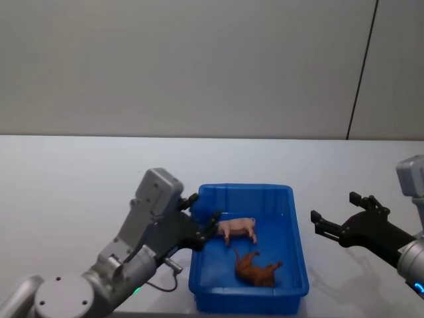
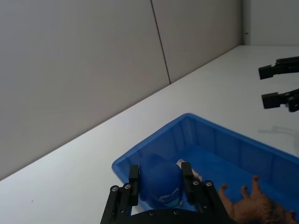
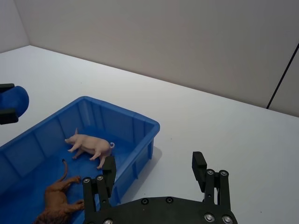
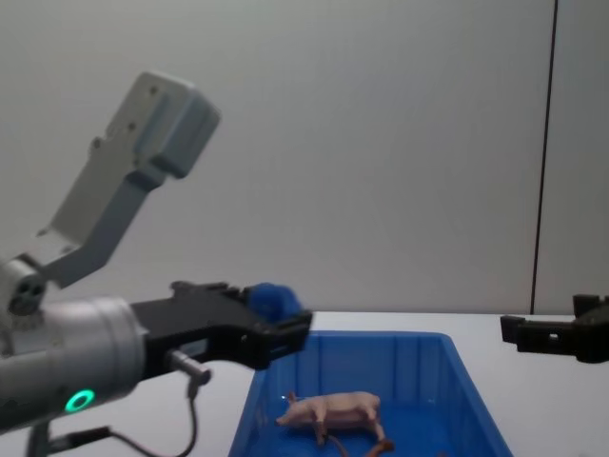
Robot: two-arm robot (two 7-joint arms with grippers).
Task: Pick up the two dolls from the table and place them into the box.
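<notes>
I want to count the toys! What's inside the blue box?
Inside the blue box lie a pink pig and a brown animal toy. The fuzzy blue doll isn't in yet; the left claw holds it above the box's edge.

The box (image 1: 291, 228) sits on the table (image 1: 73, 179) between the two grippers. In it the pig (image 1: 237, 229) stands behind a lying brown animal figure (image 1: 255, 268). The left gripper (image 2: 161, 186) holds the blue doll (image 2: 161, 182) over the box's left rim; the right gripper (image 1: 339, 222) hovers right of the box.

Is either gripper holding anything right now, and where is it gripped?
The left gripper holds the blue doll, pinched by its sides between the fingers. The right gripper is open and holds nothing.
</notes>
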